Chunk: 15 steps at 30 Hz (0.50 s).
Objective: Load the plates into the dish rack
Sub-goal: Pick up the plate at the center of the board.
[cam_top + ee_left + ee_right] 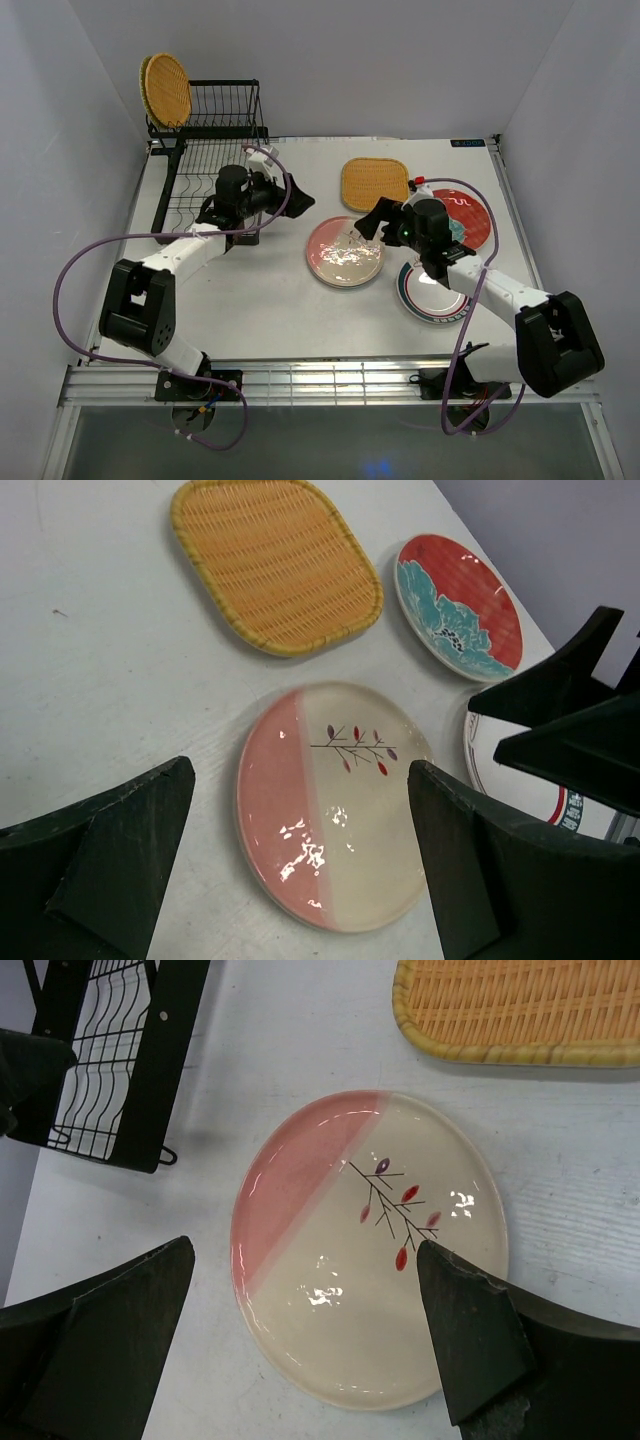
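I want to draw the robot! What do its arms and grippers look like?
The left arm and right arm are white tubes joined by chunky black blocks. A thin purple cable loops along each one. The left gripper and right gripper each have two black, wedge-shaped fingers.

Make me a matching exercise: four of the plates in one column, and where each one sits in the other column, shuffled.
1. round woven plate
2. square woven plate
3. pink-and-white plate
4. red plate

A. flat, middle of the table, under the right hand
B. flat, toward the right edge
C. upright on the dish rack
D. flat, far middle

Pairs: 1-C, 2-D, 3-A, 4-B
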Tool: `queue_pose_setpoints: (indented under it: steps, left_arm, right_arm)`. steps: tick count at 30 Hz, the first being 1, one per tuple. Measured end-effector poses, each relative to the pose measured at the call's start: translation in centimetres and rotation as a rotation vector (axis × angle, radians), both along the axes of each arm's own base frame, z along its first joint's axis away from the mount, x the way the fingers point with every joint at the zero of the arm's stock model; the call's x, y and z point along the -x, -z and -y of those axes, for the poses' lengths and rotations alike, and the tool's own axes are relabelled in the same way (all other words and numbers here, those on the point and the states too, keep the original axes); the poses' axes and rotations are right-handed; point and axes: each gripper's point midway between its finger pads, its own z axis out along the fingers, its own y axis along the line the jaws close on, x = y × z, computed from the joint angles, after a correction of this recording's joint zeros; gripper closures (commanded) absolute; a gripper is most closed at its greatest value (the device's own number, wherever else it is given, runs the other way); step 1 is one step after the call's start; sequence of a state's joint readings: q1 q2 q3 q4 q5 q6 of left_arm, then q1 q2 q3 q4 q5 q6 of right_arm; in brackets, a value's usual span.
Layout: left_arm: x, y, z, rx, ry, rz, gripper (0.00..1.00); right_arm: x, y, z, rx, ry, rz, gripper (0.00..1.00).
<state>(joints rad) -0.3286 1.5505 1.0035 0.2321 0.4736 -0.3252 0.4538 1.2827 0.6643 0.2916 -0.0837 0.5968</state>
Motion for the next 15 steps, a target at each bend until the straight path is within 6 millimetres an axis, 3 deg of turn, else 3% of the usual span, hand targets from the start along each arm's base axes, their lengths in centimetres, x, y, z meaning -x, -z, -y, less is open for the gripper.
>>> queue_pose_setpoints:
  steps: [4, 15]
  left_arm:
    - [1.0, 1.7, 0.3, 0.009, 0.015, -0.027, 0.02]
    - [1.4, 3.4, 0.1, 0.028, -0.013, -0.027, 0.02]
  right_arm:
    - [-0.9, 0.6, -0.2, 0.031, 0.004, -0.029, 0.02]
    - [-1.4, 3.8, 1.6, 0.101, 0.109, -0.126, 0.02]
